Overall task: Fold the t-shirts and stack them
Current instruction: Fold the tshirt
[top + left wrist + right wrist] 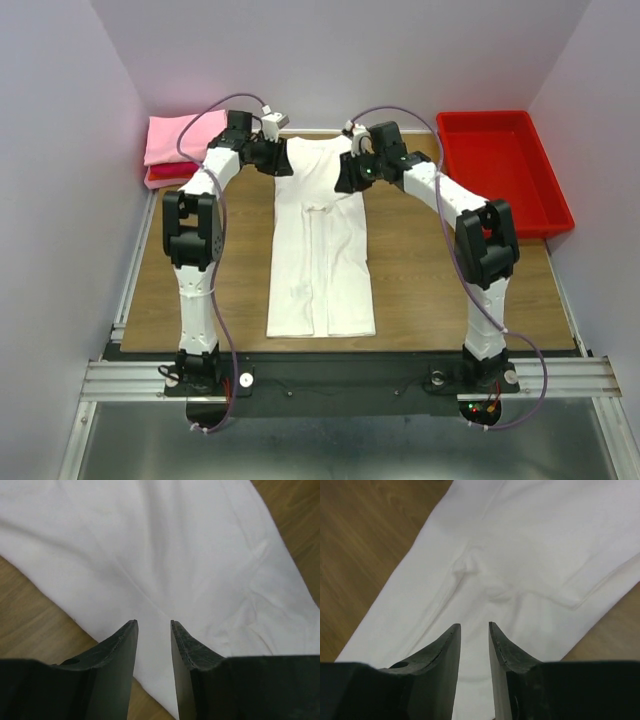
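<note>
A white t-shirt (pixel 320 240) lies flat down the middle of the table, its sides folded in to a long narrow strip; no red print shows. It also fills the left wrist view (pixel 165 555) and the right wrist view (pixel 520 555). My left gripper (pixel 283 160) is over the shirt's far left corner, my right gripper (pixel 347 178) over its far right side. Both are open with a narrow gap and hold nothing, hovering above the cloth (pixel 152 625) (pixel 474 626). A pink t-shirt (pixel 180 138) lies folded on a red one (pixel 165 178) at the far left.
A rigid red plastic tray (pixel 505 170) stands at the far right. Wooden table top (pixel 420 260) shows on both sides of the white shirt. Light walls close in the back and sides. A metal rail runs along the near edge.
</note>
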You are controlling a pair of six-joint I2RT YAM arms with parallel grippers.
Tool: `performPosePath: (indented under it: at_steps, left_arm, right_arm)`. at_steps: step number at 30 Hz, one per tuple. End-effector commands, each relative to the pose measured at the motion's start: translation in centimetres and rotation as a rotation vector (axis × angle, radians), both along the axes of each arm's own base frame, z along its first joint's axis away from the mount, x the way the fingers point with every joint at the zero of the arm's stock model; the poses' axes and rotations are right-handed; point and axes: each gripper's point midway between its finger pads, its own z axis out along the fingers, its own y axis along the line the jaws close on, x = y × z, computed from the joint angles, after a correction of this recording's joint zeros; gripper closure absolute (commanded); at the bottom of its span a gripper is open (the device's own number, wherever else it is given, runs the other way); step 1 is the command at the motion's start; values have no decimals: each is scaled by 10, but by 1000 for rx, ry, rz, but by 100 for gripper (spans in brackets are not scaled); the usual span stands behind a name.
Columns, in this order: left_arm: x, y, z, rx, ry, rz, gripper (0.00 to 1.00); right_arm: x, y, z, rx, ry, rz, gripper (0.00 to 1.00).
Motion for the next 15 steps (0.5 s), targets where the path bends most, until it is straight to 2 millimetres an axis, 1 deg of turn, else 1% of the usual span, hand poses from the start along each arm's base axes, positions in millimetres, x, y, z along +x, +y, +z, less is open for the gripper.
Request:
performPosePath:
  at_steps: [1, 2, 3, 4, 5, 6, 7, 8, 9, 10, 11, 12, 13, 14, 15]
  left_arm:
    - [-32, -19, 100, -99, -217, -128, 56]
    - [-56, -23, 96, -121, -197, -159, 56]
    - [-63, -27, 99, -134, -227, -187, 56]
    - [-89, -37, 94, -134, -224, -234, 56]
    - [-100, -43, 93, -125, -245, -266, 56]
    - [-110, -49, 92, -111, -267, -293, 56]
    - [-122, -57, 89, -93, -280, -330, 56]
    - [-141, -72, 81, -49, -312, -394, 56]
    - [-152, -82, 77, -33, -318, -427, 56]
    - [-162, -89, 72, -16, -315, -458, 56]
    - [-172, -97, 62, -2, -303, -496, 56]
    - [-190, -116, 56, 4, -293, -564, 57]
    - [-202, -122, 47, 13, -262, -597, 57]
    - [-211, -130, 36, 32, -250, -631, 57]
    - [-227, -145, 31, 39, -249, -682, 58]
  right_arm:
    - [84, -32, 9, -59, -135, -232, 66]
    - [99, -39, 10, -63, -145, -279, 68]
    - [119, -47, 6, -54, -145, -322, 69]
    - [132, -58, 8, -52, -155, -358, 70]
    - [142, -61, 7, -43, -158, -370, 70]
    - [155, -63, 22, -16, -192, -385, 70]
    - [163, -65, 5, -19, -171, -390, 71]
    - [169, -67, 6, -6, -175, -386, 71]
    - [174, -68, 5, 1, -180, -383, 71]
    - [181, -66, 0, 10, -186, -375, 72]
    - [184, -64, 0, 16, -196, -365, 73]
    - [186, -61, -5, 15, -200, -355, 73]
    - [190, -60, -5, 25, -212, -355, 73]
    - [194, -59, -12, 25, -213, -360, 74]
    - [197, -59, -13, 28, -219, -366, 74]
